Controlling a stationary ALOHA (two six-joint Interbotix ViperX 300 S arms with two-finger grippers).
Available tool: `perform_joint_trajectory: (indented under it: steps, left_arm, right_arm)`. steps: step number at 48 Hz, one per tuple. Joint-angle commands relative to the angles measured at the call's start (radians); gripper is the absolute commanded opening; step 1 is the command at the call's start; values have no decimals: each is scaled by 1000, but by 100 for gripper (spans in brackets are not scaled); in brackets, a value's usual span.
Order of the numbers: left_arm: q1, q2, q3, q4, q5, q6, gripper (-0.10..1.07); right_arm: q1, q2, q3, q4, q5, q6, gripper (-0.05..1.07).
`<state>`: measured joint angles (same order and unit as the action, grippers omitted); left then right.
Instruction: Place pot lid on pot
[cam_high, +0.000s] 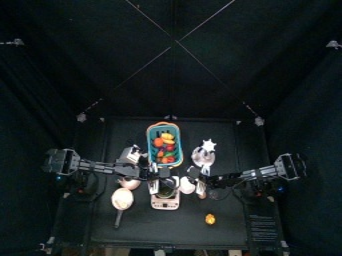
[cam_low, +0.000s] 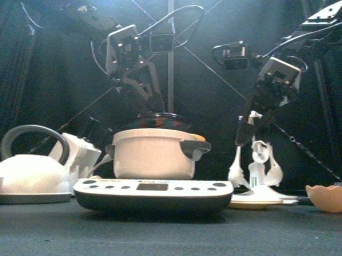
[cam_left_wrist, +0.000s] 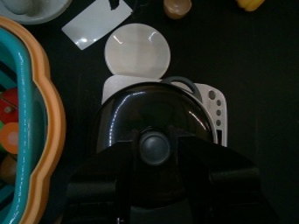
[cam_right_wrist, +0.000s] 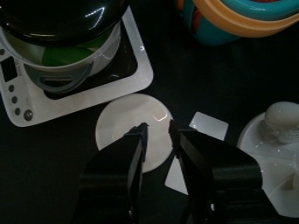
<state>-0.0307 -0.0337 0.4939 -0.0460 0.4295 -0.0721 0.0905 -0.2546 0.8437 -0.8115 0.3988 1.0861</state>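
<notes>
The cream pot stands on a white scale at the table's middle, and the dark glass pot lid is held tilted just above it. In the left wrist view the pot lid lies straight below the camera, its knob between the dark jaws. My left gripper holds the lid by its knob. My right gripper hovers to the pot's right over a white disc, jaws slightly apart and empty.
A white kettle stands left of the scale. White spatulas stand in a holder at the right. A teal and orange basket of fruit sits behind the pot. A small bowl is at the front right.
</notes>
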Motion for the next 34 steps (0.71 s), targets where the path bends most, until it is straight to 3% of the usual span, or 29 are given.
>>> perform_joint_trajectory:
  steps: [1,34]
  left_arm:
    - [-11,-6,-34,-9,-2,-2,71]
    - [-29,21,-48,-12,-3,-2,72]
  right_arm:
    - [-3,-12,-8,0,-5,2,69]
    - [-3,-11,-8,9,-21,2,69]
